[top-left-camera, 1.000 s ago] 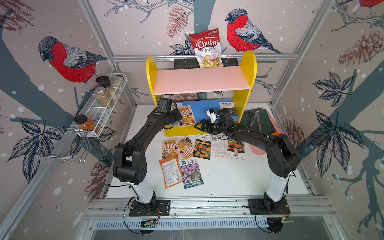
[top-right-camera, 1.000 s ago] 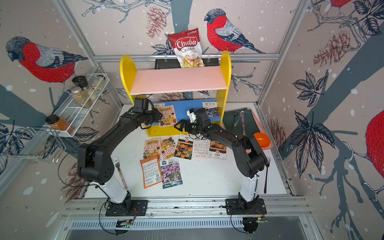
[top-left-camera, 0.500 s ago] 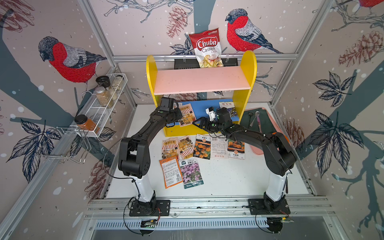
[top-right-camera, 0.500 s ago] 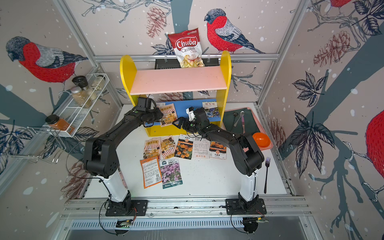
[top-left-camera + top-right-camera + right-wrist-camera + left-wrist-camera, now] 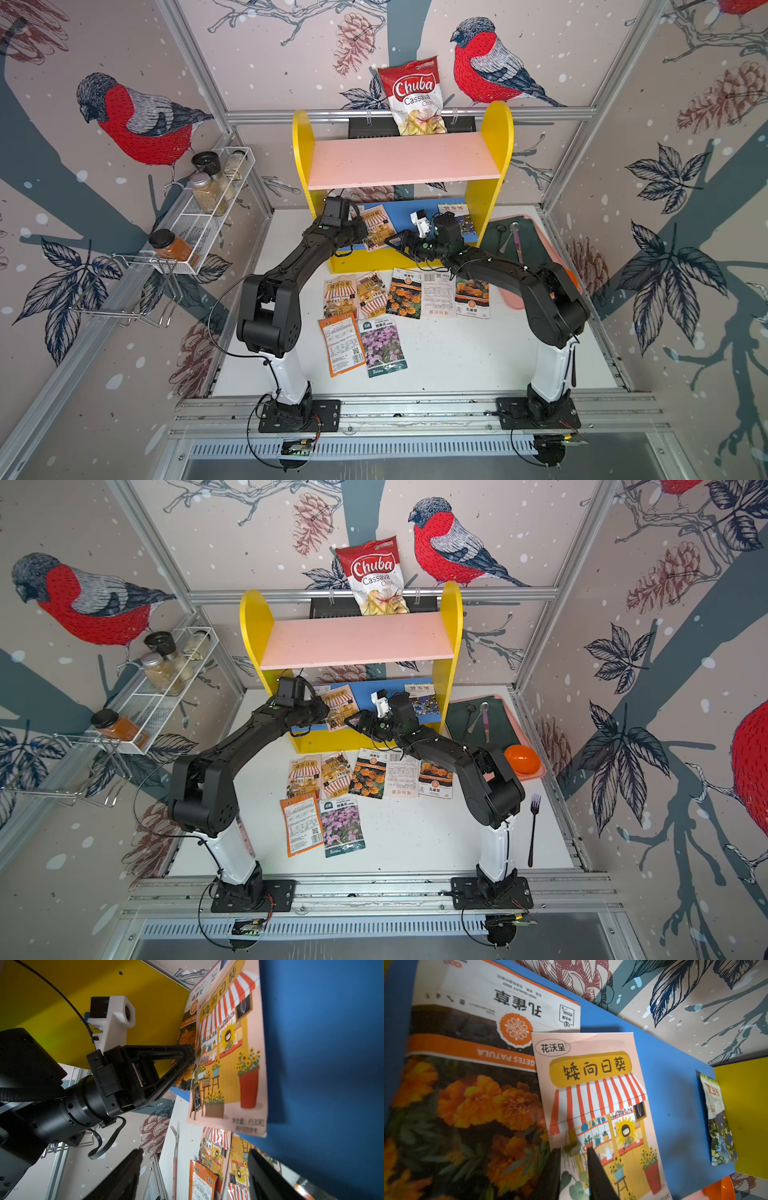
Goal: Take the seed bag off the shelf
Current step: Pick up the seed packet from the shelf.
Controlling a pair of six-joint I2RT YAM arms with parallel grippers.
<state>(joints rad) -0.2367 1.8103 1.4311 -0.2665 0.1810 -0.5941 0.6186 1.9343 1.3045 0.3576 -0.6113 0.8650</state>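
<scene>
Pinching the pink seed bag's edge on the shelf's blue lower board, atop a marigold packet, the left hand is at the grasp step, the right hand spread and empty; the next move likely calls for a level outward draw.

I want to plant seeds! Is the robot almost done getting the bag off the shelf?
Not yet. Done: the left claw is at the pink bag on the blue board. In hand: its fingers straddle the bag's edge; whether they pinch is unclear. Left: pulling the bag off the shelf.
</scene>
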